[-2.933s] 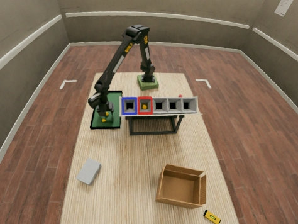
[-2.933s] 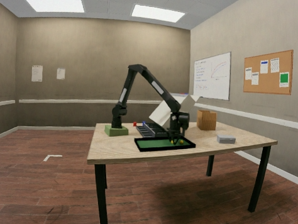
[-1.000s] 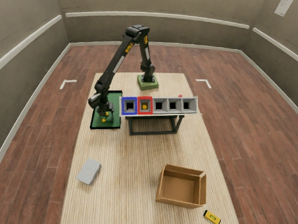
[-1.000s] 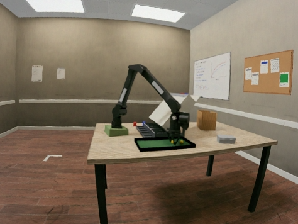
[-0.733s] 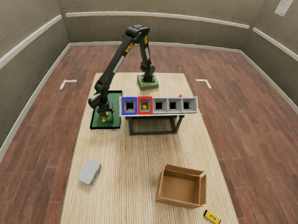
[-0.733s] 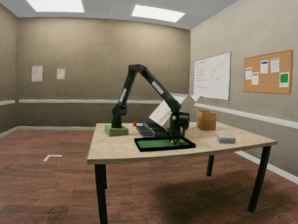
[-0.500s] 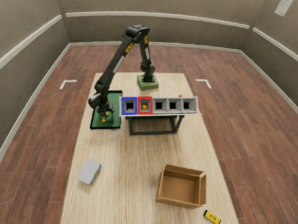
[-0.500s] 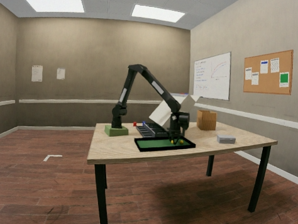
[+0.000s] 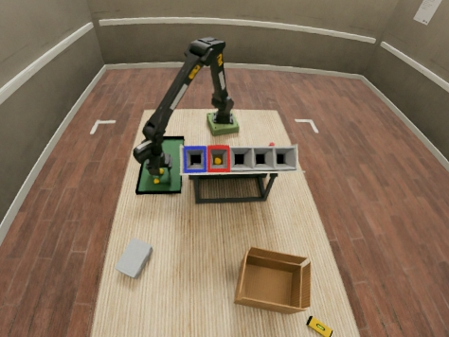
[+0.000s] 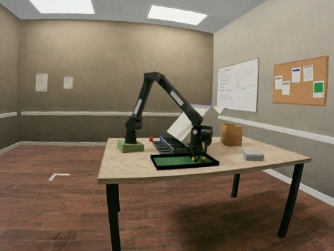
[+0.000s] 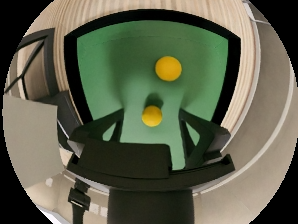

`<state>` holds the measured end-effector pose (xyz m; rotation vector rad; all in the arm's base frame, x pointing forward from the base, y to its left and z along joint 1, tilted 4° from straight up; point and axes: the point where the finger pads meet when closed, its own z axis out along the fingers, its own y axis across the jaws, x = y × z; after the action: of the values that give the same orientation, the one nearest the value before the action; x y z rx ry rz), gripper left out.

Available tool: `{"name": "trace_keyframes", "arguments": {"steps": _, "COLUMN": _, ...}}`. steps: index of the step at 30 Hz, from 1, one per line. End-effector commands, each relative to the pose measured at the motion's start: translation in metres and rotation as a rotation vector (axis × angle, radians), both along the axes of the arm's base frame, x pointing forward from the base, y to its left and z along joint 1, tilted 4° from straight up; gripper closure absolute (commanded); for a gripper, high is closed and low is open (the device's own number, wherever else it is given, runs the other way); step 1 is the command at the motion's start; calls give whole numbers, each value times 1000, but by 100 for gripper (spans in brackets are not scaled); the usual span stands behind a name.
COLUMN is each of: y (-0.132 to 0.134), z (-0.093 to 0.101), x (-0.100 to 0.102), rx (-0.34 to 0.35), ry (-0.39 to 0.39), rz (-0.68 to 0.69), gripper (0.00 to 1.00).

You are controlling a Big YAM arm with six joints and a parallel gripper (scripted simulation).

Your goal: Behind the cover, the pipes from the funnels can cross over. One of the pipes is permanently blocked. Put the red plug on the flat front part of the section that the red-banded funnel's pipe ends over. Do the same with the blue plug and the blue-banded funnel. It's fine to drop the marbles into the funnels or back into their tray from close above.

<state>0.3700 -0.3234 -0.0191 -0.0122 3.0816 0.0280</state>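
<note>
My gripper (image 9: 160, 173) is open and reaches down into the green marble tray (image 9: 164, 168) left of the funnel rack. In the wrist view one yellow marble (image 11: 152, 116) lies on the tray between the open fingers, and a second marble (image 11: 168, 67) lies a little beyond them. The blue-banded funnel (image 9: 194, 159) looks empty. The red-banded funnel (image 9: 218, 159) holds a yellow marble (image 9: 217, 161). The red plug (image 10: 151, 139) and the blue plug (image 10: 161, 137) stand behind the rack, near its sections (image 10: 170, 145). The white cover (image 10: 188, 125) hides the pipes.
Three grey unbanded funnels (image 9: 260, 159) continue the row to the right. A cardboard box (image 9: 275, 280), a grey block (image 9: 134, 257) and a yellow level (image 9: 319, 327) lie at the front of the table. The arm's green base (image 9: 222, 124) is behind the rack.
</note>
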Motion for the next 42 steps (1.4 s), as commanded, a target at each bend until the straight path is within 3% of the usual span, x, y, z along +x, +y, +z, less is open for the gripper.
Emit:
{"name": "trace_keyframes", "arguments": {"steps": 1, "y": -4, "z": 11, "x": 16, "rx": -15, "ry": -19, "rz": 1, "gripper": 20}}
{"name": "trace_keyframes", "arguments": {"steps": 12, "y": -4, "z": 12, "x": 17, "rx": -15, "ry": -19, "rz": 2, "gripper": 20}}
{"name": "trace_keyframes", "arguments": {"steps": 13, "y": -4, "z": 7, "x": 5, "rx": -12, "ry": -15, "rz": -1, "gripper": 100}}
{"name": "trace_keyframes", "arguments": {"steps": 42, "y": -4, "z": 7, "x": 5, "rx": -11, "ry": -14, "rz": -1, "gripper": 100}}
